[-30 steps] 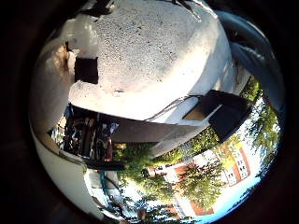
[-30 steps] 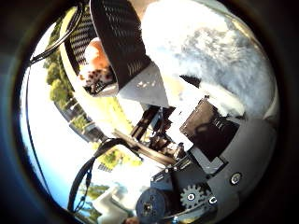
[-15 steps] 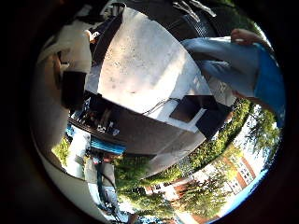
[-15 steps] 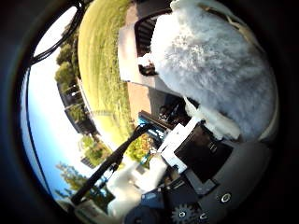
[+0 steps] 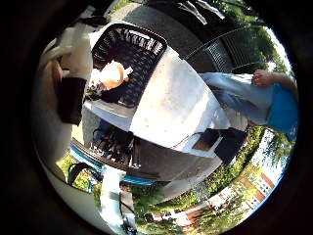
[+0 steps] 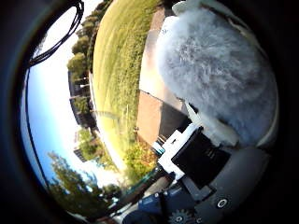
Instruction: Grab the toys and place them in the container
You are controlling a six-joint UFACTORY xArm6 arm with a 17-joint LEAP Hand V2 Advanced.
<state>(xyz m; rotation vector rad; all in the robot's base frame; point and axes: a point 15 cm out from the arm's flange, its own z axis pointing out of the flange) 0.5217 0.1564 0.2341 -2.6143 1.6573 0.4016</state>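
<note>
Right hand (image 6: 205,158) w/ fingers curled round a white fluffy toy (image 6: 210,70), held close against the palm, above a pale table (image 5: 176,103) on which a black mesh basket (image 5: 128,63) holds a peach-coloured toy (image 5: 111,74); lawn (image 6: 119,79) beyond.

Fluffy white plush toy (image 6: 215,74) is showing long, soft, matt pile. Black basket (image 5: 128,63) is looking like perforated matt plastic. Table top (image 5: 181,107) is reading as pale, speckled, rough stone-like. Hand (image 6: 201,163) parts are looking like hard plastic.
</note>
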